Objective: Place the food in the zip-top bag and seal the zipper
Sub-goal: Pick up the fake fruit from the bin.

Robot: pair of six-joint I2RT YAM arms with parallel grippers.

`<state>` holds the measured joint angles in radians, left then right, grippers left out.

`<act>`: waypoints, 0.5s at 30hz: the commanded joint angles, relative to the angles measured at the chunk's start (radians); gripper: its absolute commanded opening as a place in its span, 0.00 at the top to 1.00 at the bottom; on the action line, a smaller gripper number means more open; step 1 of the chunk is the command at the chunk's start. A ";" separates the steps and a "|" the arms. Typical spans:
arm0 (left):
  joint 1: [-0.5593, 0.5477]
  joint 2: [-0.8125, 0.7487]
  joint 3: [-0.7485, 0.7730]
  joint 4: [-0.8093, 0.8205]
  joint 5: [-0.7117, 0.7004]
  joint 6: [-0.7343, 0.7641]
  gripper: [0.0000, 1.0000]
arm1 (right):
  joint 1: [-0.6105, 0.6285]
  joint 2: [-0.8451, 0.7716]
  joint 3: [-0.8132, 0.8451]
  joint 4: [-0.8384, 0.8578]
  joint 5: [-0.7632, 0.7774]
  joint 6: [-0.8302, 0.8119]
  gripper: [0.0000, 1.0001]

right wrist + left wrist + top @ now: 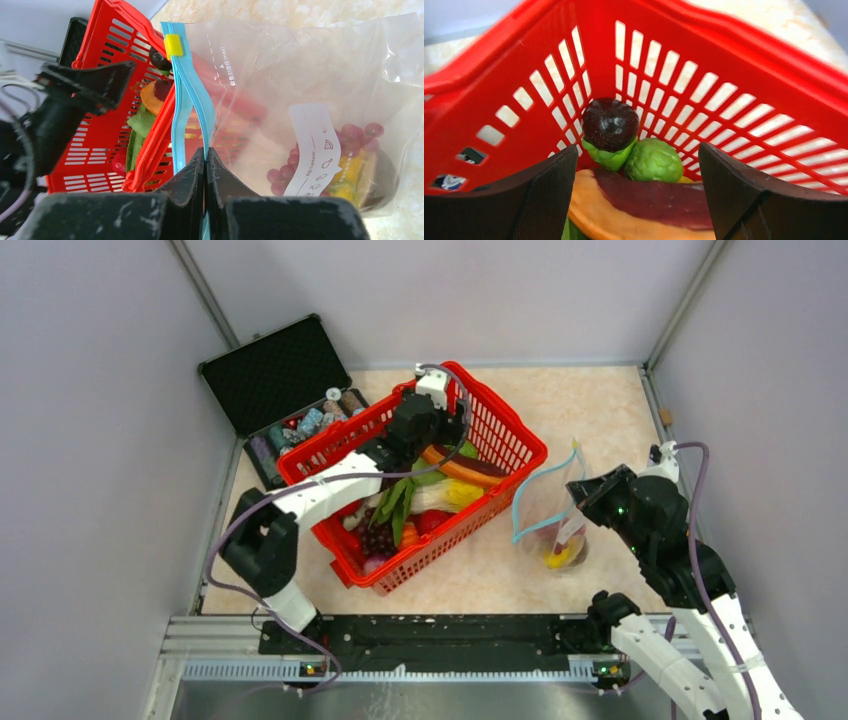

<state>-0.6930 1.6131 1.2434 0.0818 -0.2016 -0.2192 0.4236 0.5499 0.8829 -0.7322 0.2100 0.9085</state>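
My left gripper (440,430) is open inside the far corner of the red basket (510,435). In the left wrist view its fingers (544,195) straddle an orange and maroon toy slice (649,200); a dark purple fruit with a green cap (610,125) and a green round fruit (654,160) lie beyond. My right gripper (206,152) is shut on one side of the light-blue zipper (192,105) of the clear zip-top bag (300,70), holding its mouth open. The bag (560,530) holds red grapes (350,137) and yellow pieces. A yellow slider (173,46) sits at the zipper's end.
The basket (499,65) holds more toy food: leafy greens (395,502), purple grapes (375,538), a yellow piece (462,493). An open black case (275,375) with small bottles stands at the back left. Grey walls close in the table on three sides.
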 commanded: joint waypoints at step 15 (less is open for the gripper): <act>0.007 0.268 0.048 0.268 -0.235 -0.048 0.15 | 0.008 -0.008 0.042 0.010 0.026 -0.028 1.00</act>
<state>-0.6895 1.8709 1.2568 0.2562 -0.4042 -0.2409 0.4236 0.5499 0.8833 -0.7338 0.2169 0.8982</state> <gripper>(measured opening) 0.852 0.004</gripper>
